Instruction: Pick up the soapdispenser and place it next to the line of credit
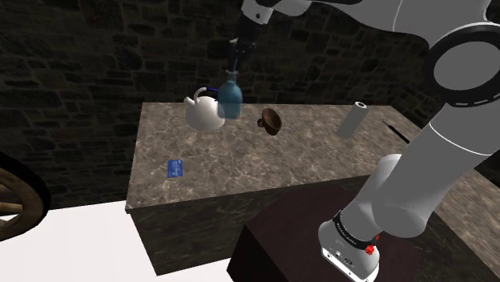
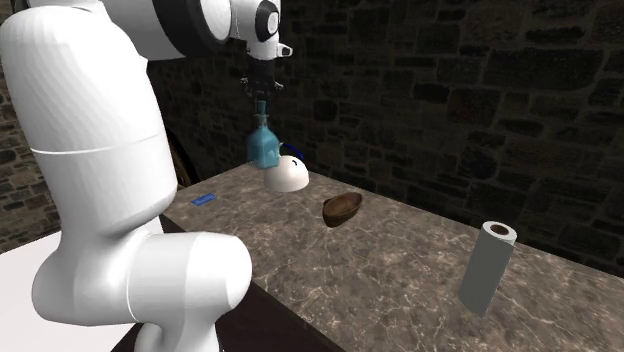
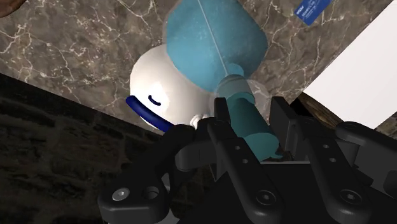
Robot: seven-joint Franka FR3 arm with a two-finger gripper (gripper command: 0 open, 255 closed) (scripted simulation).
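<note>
A blue bottle-shaped soap dispenser (image 1: 231,98) (image 2: 263,148) (image 3: 216,44) hangs in the air above the marbled counter, clear of its surface. My gripper (image 1: 235,62) (image 2: 263,88) (image 3: 251,137) is shut on its narrow neck from above. A small blue card (image 1: 176,167) (image 2: 204,199) (image 3: 315,11) lies flat on the counter near the edge on the shoulder view's left, well apart from the dispenser. A white teapot (image 1: 204,111) (image 2: 287,175) (image 3: 167,89) with a blue handle stands just below and behind the hanging bottle.
A brown bowl (image 1: 271,121) (image 2: 342,209) sits mid-counter. A grey paper-towel roll (image 1: 351,120) (image 2: 488,265) stands upright toward the far end. The marbled counter (image 1: 240,164) ends at a stone wall. A wooden wheel (image 1: 16,196) leans at the shoulder view's lower left.
</note>
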